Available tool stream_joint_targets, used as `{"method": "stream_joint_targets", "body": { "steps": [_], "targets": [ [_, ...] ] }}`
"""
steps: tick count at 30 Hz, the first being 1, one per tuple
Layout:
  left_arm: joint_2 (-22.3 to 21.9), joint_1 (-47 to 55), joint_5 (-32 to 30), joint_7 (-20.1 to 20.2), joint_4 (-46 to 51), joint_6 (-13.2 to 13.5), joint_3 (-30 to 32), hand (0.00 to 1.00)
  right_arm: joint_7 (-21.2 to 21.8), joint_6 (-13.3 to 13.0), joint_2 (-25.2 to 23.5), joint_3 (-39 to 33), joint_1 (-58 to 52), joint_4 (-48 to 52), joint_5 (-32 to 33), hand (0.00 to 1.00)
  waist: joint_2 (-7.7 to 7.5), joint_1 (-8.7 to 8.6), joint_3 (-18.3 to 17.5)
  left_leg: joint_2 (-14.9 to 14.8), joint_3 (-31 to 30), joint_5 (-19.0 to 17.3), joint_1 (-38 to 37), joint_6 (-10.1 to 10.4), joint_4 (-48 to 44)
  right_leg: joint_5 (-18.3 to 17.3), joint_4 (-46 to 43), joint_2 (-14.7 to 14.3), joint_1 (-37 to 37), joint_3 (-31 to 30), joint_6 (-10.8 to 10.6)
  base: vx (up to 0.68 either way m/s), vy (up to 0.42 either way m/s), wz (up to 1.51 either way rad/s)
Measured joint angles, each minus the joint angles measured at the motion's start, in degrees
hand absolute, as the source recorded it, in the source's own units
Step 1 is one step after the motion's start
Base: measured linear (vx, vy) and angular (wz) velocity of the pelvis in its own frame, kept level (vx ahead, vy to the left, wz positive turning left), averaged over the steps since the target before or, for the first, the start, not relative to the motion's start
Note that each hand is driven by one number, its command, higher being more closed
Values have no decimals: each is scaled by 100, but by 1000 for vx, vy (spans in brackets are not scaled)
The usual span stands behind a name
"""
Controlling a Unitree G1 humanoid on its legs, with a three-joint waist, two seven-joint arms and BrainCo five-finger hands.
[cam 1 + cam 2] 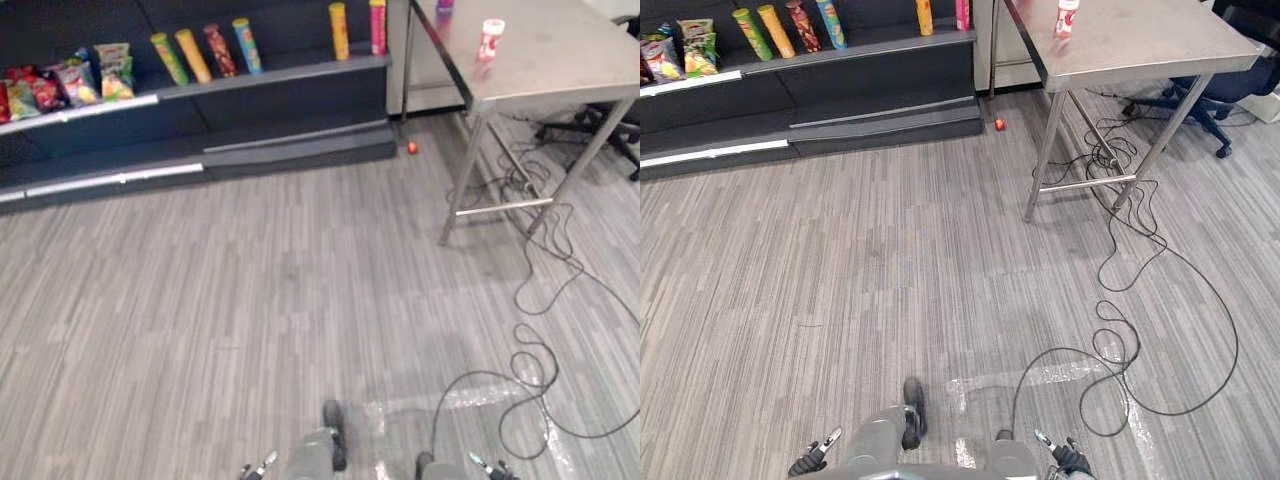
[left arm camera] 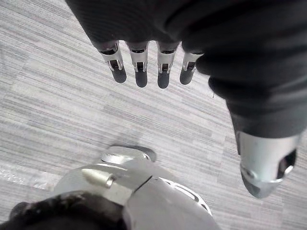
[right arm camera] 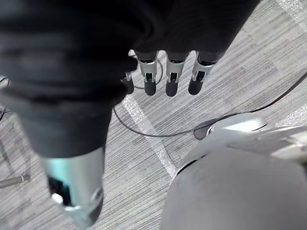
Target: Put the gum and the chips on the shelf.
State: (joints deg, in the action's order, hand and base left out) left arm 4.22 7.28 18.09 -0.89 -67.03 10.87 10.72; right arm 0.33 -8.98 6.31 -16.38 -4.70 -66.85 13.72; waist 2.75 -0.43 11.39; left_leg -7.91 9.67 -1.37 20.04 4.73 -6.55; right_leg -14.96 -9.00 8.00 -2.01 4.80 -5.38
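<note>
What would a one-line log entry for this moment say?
left hand: open, empty | right hand: open, empty | small red-and-white gum bottle: standing on grey metal table | colourful chip tubes: on dark shelf

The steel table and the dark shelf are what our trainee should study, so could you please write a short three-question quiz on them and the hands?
1. True or false: the small red-and-white gum bottle stands on the steel table.
2. Where do the tall colourful chip tubes stand? A. on the dark shelf. B. on the floor. C. on the table.
3. Fill in: the left hand and the right hand hang over the grey wood-pattern floor, fingers straight, so both are ____.
Key: 1 true; 2 A; 3 open.
</note>
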Motion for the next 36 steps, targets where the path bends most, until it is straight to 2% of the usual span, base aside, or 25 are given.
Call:
{"method": "stream_joint_targets", "body": {
  "steps": [1, 2, 3, 4, 5, 6, 8, 11, 12, 13, 14, 15, 18, 19, 22, 23, 24, 26, 27, 28, 29, 32, 34, 35, 36],
  "targets": [
    [-16, -10, 76, 6, -3, 11, 45, 0, -8, 2, 5, -2, 2, -1, -1, 0, 3, 27, 16, -52, 67, 338, 9, 59, -96, -70, 17, 33, -80, -72, -75, 533, 493, -48],
    [7, -1, 165, 17, -2, 28, 55, 0, -12, 0, -26, -14, 34, -63, -17, 0, -76, 74, 2, 102, 144, 512, -12, -179, -404, -168, 149, 238, -230, -220, -10, 559, 439, -40],
    [86, -32, 194, 12, -9, 55, 87, 0, 13, -1, -109, -109, 141, -163, -24, 0, -224, 60, -50, 218, 255, 81, 119, -284, -778, 3, 198, 325, -259, -395, 122, 484, 317, -29],
    [90, -57, 205, 11, -6, 75, 91, 0, 19, -14, -123, -126, 162, -155, -26, 0, -224, 52, -51, 242, 270, -94, 197, -336, -978, 182, 187, 348, -239, -428, 117, 462, 299, -18],
    [112, -61, 207, 21, -5, 94, 93, 0, 20, -33, -160, -137, 178, -162, -39, 0, -285, 65, -86, 323, 390, -281, 206, -405, -1183, 471, 170, 478, -204, -615, -60, 451, 337, -18],
    [145, -59, 206, 14, -15, 96, 93, 0, 30, -33, -230, -236, 178, -166, -97, 0, -362, 79, -164, 446, 561, -406, 102, -573, -1203, 646, 114, 634, -183, -833, -108, 437, 340, -26],
    [158, -50, 194, 12, -38, 93, 79, 0, 83, -41, -294, -347, 200, -156, -153, 0, -395, 91, -260, 569, 747, -487, -70, -701, -1072, 914, -178, 764, 9, -997, -181, 409, 267, -41],
    [175, -33, 187, 50, -67, 86, -3, 0, 182, -49, -282, -563, 206, -140, -138, 0, -350, 112, -293, 744, 934, -581, -839, -848, -663, 1721, -1746, 781, 638, -1409, -95, 376, 254, -56],
    [182, -17, 185, 92, -51, 87, -147, 0, 182, -48, -258, -560, 170, -97, -139, 0, -325, 42, -304, 806, 931, -645, -1155, -935, -510, 2127, -2589, 765, 911, -1413, -114, 300, 208, -2],
    [222, -47, 179, 137, 29, 100, -266, 0, 198, -53, -257, -556, 102, -24, -137, 0, -310, -48, -297, 866, 885, -747, -1415, -1023, -381, 2158, -3609, 692, 1275, -1416, -123, 287, 191, 18],
    [238, -49, 176, 147, 86, 99, -309, 0, 216, -55, -262, -553, 86, -20, -138, 0, -317, -102, -292, 911, 838, -797, -1551, -1021, -314, 2110, -4054, 632, 1459, -1379, -116, 337, 168, 23],
    [246, -53, 138, 175, 121, 96, -399, 0, 241, -46, -253, -549, 35, 18, -125, 0, -289, -94, -238, 1024, 781, -974, -1992, -1023, -47, 1730, -4921, 504, 1865, -1204, 81, 282, 108, 10],
    [213, -44, 87, 173, 90, 52, -424, 0, 262, -55, -212, -341, -75, 67, -11, 0, -244, -112, -158, 1085, 712, -1266, -2682, -1062, 193, 756, -5043, 274, 2365, -416, 328, 254, 37, 5],
    [200, -50, 85, 172, 89, 42, -408, 0, 268, -58, -211, -316, -74, 66, -6, 0, -249, -109, -149, 1078, 699, -1325, -2768, -1045, 222, 651, -4846, 197, 2469, -281, 345, 261, -27, 8],
    [71, -103, 5, 169, 47, 21, -164, 0, 266, -92, -221, -301, -117, 66, 35, 0, -192, -128, -116, 930, 589, -1582, -3055, -904, 238, 616, -3164, -231, 2813, 170, 364, 297, -86, 18],
    [31, -150, -94, 170, -27, 21, -81, 0, 261, -111, -224, -302, -139, 68, 35, 0, -120, -152, -108, 827, 487, -1684, -3151, -807, 245, 746, -2181, -376, 2881, 244, 260, 470, -130, 52],
    [16, -154, -96, 190, -27, 23, -13, 0, 234, -137, -231, -299, -137, 84, 32, 0, -97, -214, -90, 757, 350, -1761, -3265, -655, 251, 1069, -1185, -421, 2886, 256, 234, 501, -146, 59],
    [-19, -127, -86, 226, -28, 23, 195, 0, 200, -159, -265, -298, -182, 150, 34, 0, -160, -252, -83, 696, 181, -1904, -3516, -438, 342, 1451, -177, -409, 2861, 251, 166, 587, -183, 58],
    [-124, -93, -71, 248, -37, 21, 365, 0, 199, -160, -274, -276, -248, 230, 30, 0, -151, -238, -92, 580, 115, -1950, -3723, -347, 401, 2061, -312, -439, 2848, 267, 300, 787, -244, 54],
    [-193, -140, -72, 287, -40, 19, 485, 0, 204, -165, -272, -276, -248, 315, 26, 0, -84, -243, -88, 474, 71, -1867, -3725, -249, 316, 2149, -605, -444, 2919, 349, 413, 802, -268, 45],
    [-306, -186, -75, 369, -39, 19, 531, 0, 216, -195, -255, -285, -237, 389, 24, 0, 21, -234, -92, 364, 53, -1640, -3735, -108, 232, 1873, -1010, -485, 3001, 475, 710, 787, -318, 31],
    [-467, -293, -81, 421, 33, 22, 601, 0, 228, -203, -217, -221, -213, 424, -20, 0, 65, -225, -111, 152, 33, -957, -3761, 29, -141, 1333, -1559, -558, 2867, 660, 943, 561, -249, 12],
    [-568, -304, -105, 500, 145, 16, 717, 0, 231, -200, -206, -205, -216, 480, -22, 0, 85, -258, -127, -7, -140, -443, -3447, 238, -1235, 988, -1435, -641, 2439, 726, 952, 562, -231, 4],
    [-584, -311, -102, 512, 174, 9, 781, 0, 235, -180, -194, -192, -244, 534, -32, 0, 114, -265, -144, -76, -366, -58, -3082, 364, -2124, 877, -1351, -676, 2219, 731, 959, 424, -137, 5],
    [-591, -312, -90, 510, 231, -12, 831, 0, 251, -182, -133, -98, -324, 581, -37, 0, 161, -244, -179, -190, -717, 367, -2373, 630, -3690, 720, -1191, -722, 1856, 735, 963, 404, -120, 2]
  ]
}}
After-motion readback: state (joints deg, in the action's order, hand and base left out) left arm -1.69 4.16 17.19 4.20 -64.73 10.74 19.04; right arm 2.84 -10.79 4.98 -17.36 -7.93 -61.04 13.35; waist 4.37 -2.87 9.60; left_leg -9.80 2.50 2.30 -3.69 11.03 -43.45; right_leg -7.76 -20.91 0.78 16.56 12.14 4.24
